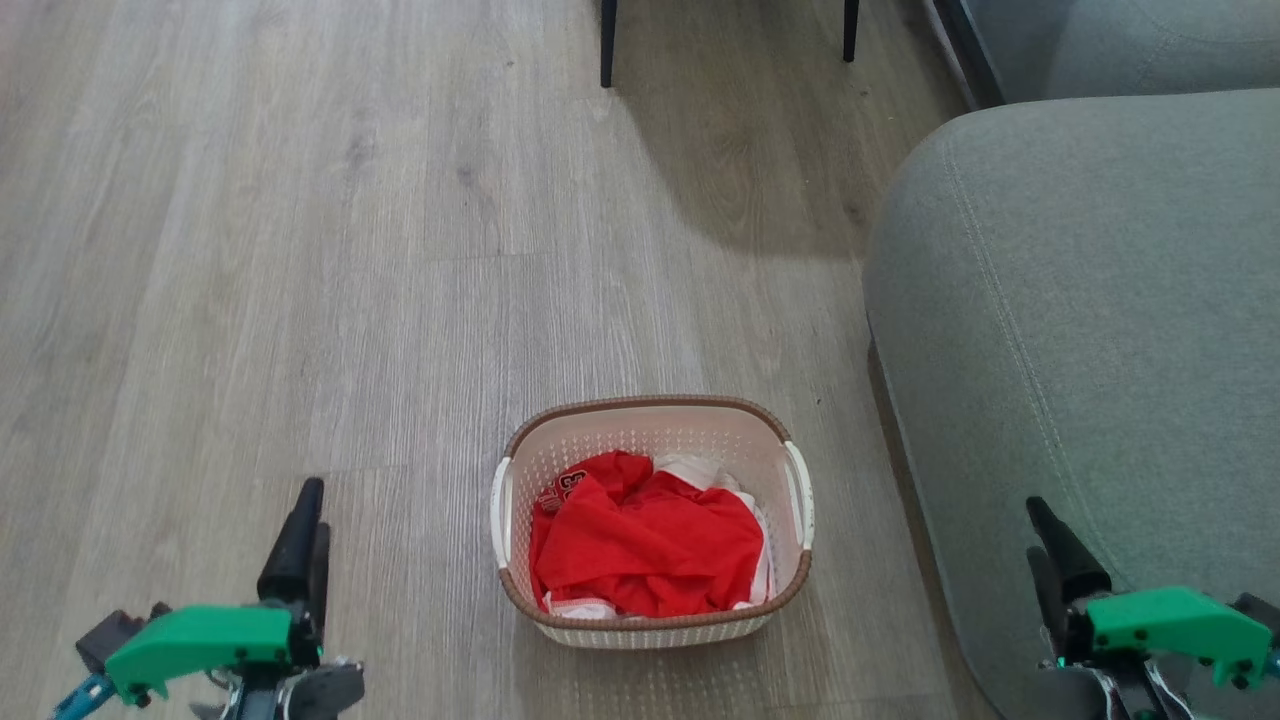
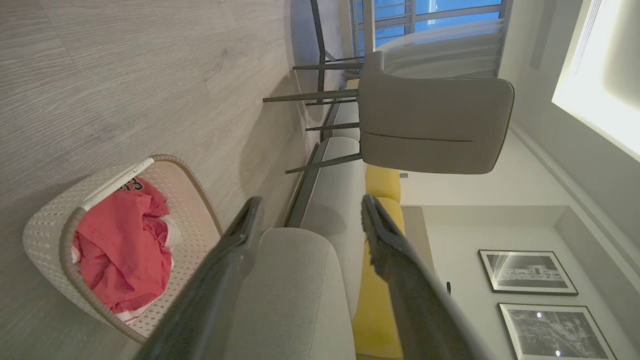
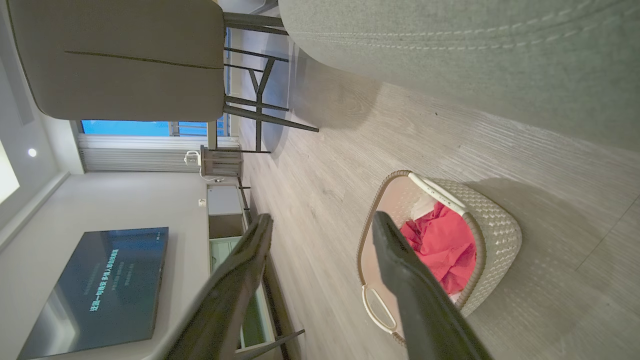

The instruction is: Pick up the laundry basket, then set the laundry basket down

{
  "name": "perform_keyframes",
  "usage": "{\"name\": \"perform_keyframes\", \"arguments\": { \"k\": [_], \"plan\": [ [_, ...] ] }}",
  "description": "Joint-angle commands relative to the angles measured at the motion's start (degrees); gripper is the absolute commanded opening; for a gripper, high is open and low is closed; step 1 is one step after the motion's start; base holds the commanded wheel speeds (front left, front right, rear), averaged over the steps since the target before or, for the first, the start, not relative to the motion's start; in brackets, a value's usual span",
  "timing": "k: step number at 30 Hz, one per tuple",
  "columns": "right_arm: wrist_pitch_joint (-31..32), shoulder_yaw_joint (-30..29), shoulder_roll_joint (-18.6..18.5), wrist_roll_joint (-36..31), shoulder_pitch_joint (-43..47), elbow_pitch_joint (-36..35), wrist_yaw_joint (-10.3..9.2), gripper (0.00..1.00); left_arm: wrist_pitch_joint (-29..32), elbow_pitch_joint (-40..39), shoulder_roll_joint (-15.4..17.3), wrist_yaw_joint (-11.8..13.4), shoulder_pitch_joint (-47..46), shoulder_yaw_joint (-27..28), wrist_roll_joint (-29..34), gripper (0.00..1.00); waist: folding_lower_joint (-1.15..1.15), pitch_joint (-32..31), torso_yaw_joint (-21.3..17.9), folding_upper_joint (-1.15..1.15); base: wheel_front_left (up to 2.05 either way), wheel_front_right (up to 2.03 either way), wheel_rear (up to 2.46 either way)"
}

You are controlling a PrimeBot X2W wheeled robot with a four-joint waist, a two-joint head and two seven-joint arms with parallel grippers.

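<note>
One basket stands upright on the floor near the one grey sofa; it has two white handles and holds one red garment lying over white cloth. You have two grippers, left gripper and right gripper, one either side of the basket and apart from it. Each has two dark fingers spread wide, gripping nothing. Two dark chair legs stand beyond.

Open floor left of the laundry basket, grey sofa close on its right.
</note>
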Motion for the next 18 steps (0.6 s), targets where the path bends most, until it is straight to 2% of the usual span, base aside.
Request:
{"name": "perform_keyframes", "arguments": {
  "k": [1, 11, 18],
  "plan": [
    [-0.89, 0.32, -0.36, -1.47, -2.53, -2.39, 0.02, 1.00, -0.59, -2.56, 0.57, 0.22, -2.96, 0.00, 1.35, 1.00, 0.00, -0.01, 0.01, 0.00, 0.00, 0.00, 0.00],
    [-2.57, 1.54, -0.43, -10.93, -2.40, -4.77, 0.02, 1.00, -2.28, -5.58, 0.63, 1.90, -3.02, -1.32, 10.58, 1.00, 0.00, -0.23, 0.10, 0.00, 0.00, 0.00, 0.00],
    [-3.74, 2.85, -0.48, -18.09, -2.27, -5.85, 0.03, 1.00, -3.48, -6.61, 0.68, 2.78, -2.93, -2.99, 19.28, 1.00, 0.00, -0.49, 0.11, 0.00, 0.00, 0.00, 0.00]
  ]
}}
